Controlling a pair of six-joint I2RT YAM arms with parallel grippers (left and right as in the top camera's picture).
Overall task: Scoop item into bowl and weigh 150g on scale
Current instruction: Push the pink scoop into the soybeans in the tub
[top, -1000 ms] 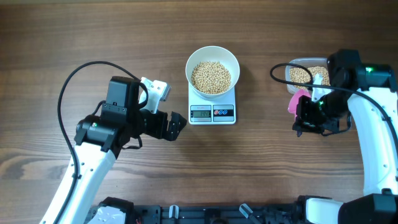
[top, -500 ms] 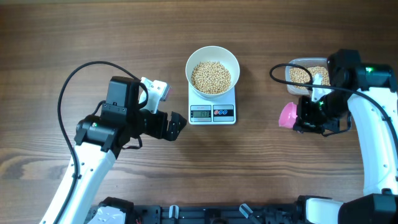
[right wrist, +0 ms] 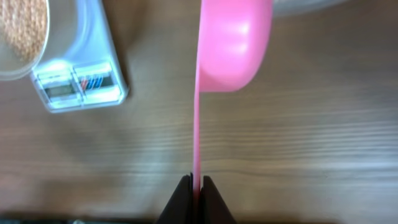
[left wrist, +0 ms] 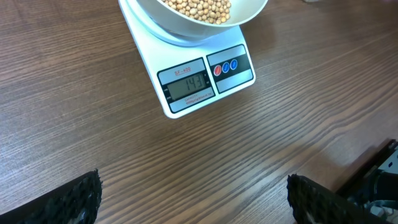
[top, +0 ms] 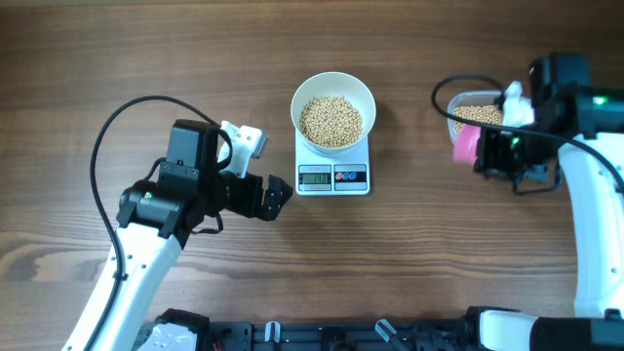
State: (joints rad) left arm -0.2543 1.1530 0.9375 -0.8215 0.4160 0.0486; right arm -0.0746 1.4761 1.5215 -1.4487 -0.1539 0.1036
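The white bowl [top: 333, 107] stands on the scale [top: 332, 177] and holds a heap of tan beans [top: 331, 121]. In the left wrist view the scale [left wrist: 205, 81] has digits lit on its display, below the bowl [left wrist: 180, 26]. My left gripper [top: 278, 192] rests just left of the scale; its jaws stand wide apart over bare wood [left wrist: 193, 202]. My right gripper [right wrist: 197, 185] is shut on the thin handle of the pink scoop [right wrist: 233, 43]. Seen from overhead, the pink scoop [top: 467, 143] hangs at the near edge of the clear container [top: 475, 110].
The clear container holds more beans [top: 476, 115] at the far right of the table. A black cable [top: 127, 117] loops over the left arm. In the right wrist view the scale [right wrist: 81, 81] lies to the left of the scoop.
My right arm has carried the pink scoop away from the table front, up to the near edge of the clear container. The left arm, bowl and scale have not moved.
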